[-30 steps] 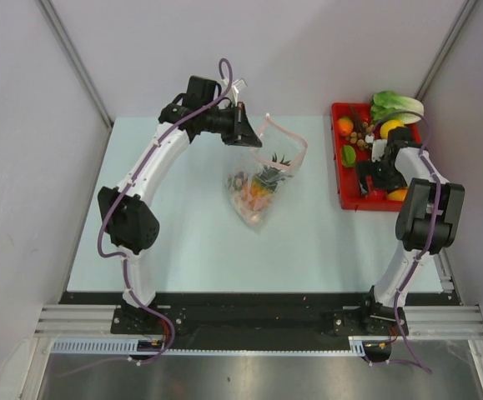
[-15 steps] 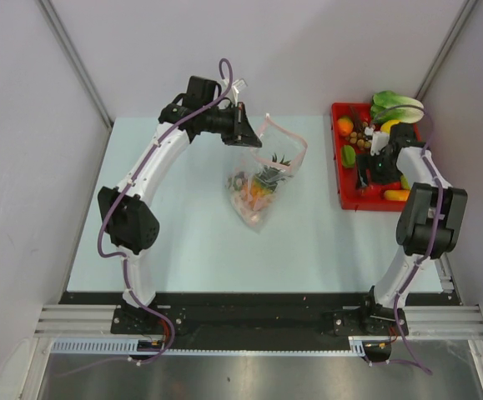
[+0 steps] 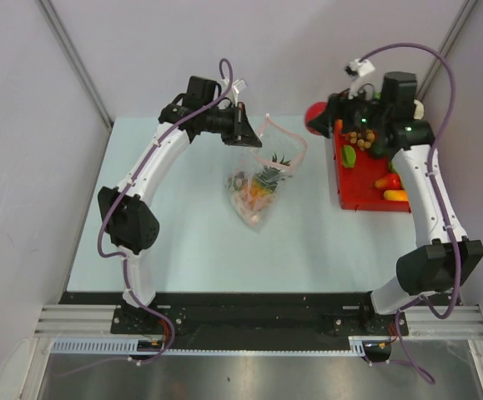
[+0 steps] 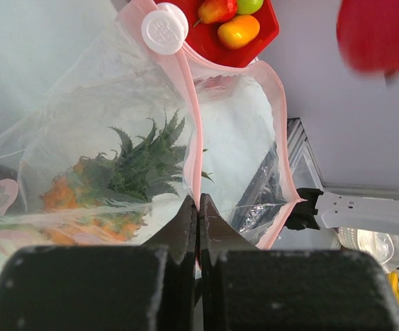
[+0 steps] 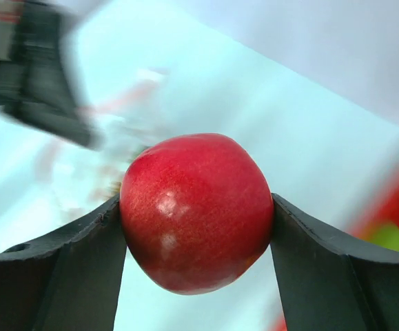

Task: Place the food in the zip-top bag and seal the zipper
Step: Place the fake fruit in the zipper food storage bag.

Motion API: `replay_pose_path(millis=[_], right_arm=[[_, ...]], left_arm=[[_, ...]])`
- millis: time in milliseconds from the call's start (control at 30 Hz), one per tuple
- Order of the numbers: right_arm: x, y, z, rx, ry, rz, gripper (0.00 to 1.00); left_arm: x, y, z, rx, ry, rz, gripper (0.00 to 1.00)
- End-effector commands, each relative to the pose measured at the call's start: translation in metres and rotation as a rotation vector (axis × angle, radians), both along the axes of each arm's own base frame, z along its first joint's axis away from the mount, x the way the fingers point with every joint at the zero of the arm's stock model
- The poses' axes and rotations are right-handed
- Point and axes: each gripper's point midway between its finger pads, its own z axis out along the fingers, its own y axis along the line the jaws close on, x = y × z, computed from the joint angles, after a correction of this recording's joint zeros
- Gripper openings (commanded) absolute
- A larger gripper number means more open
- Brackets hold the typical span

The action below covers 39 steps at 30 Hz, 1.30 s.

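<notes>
Left end effector point(image 4: 198, 207) pinched shut; right end effector point(image 5: 196, 203) raised, gripping.

**Soft, even light up top; wrist cams patchy**

Top view: bright, diffuse, no hard shadows, just faint shade on table point(image 3: 191, 242); sharp except blurred right gripper & apple. Left wrist: zip-top bag point(image 4: 103, 103) washed out w/ white glare on plastic. Left gripper point(image 4: 198, 210) close to lens, dark & soft. Red apple point(image 4: 382, 34) top right out of focus. Right wrist: apple crisp, two small highlights; bkgd smeared, streaky, esp. upper left.
</notes>
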Motion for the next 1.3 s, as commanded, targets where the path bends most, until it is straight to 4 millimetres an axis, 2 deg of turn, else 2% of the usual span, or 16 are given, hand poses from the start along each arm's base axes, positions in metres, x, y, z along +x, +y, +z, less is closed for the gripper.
replay_pose_path(millis=[0, 133, 300, 433, 567, 733, 800, 833, 967, 1067, 1167, 1233, 1267], right_arm=[[-0.024, 0.078, 0.019, 0.085, -0.029, 0.205, 0.3], [-0.021, 0.113, 0.001, 0.089, -0.005, 0.256, 0.29], [-0.025, 0.135, -0.028, 0.056, 0.043, 0.295, 0.26], [-0.028, 0.141, -0.062, 0.021, 0.121, 0.301, 0.25], [-0.018, 0.144, -0.085, -0.008, 0.157, 0.283, 0.24], [-0.011, 0.156, -0.095, 0.007, 0.182, 0.266, 0.26], [-0.006, 0.164, -0.094, 0.027, 0.176, 0.255, 0.39], [-0.006, 0.167, -0.093, 0.039, 0.178, 0.258, 0.42], [-0.01, 0.179, -0.079, 0.105, 0.198, 0.282, 0.86], [-0.017, 0.174, -0.065, 0.124, 0.183, 0.291, 0.99], [-0.023, 0.158, -0.051, 0.151, 0.176, 0.29, 1.0], [-0.019, 0.141, -0.042, 0.172, 0.168, 0.271, 1.0], [-0.023, 0.135, -0.031, 0.188, 0.157, 0.274, 1.0]], left_arm=[[-0.009, 0.0, 0.031, -0.057, -0.056, -0.036, 0.0], [-0.01, -0.002, 0.033, -0.07, -0.053, -0.045, 0.0], [-0.013, -0.001, 0.035, -0.076, -0.05, -0.055, 0.0], [-0.015, -0.001, 0.038, -0.114, -0.021, -0.068, 0.0], [-0.016, -0.001, 0.04, -0.131, -0.02, -0.082, 0.0], [-0.018, -0.001, 0.038, -0.137, -0.015, -0.095, 0.0], [-0.019, -0.001, 0.037, -0.135, -0.011, -0.101, 0.0], [-0.02, -0.001, 0.036, -0.134, -0.009, -0.103, 0.0], [-0.018, 0.001, 0.036, -0.14, -0.006, -0.103, 0.0], [-0.014, 0.003, 0.037, -0.151, 0.003, -0.092, 0.0], [-0.011, 0.006, 0.036, -0.154, 0.008, -0.083, 0.01], [-0.011, 0.006, 0.036, -0.155, 0.009, -0.084, 0.0], [-0.01, 0.006, 0.035, -0.153, 0.007, -0.084, 0.0]])
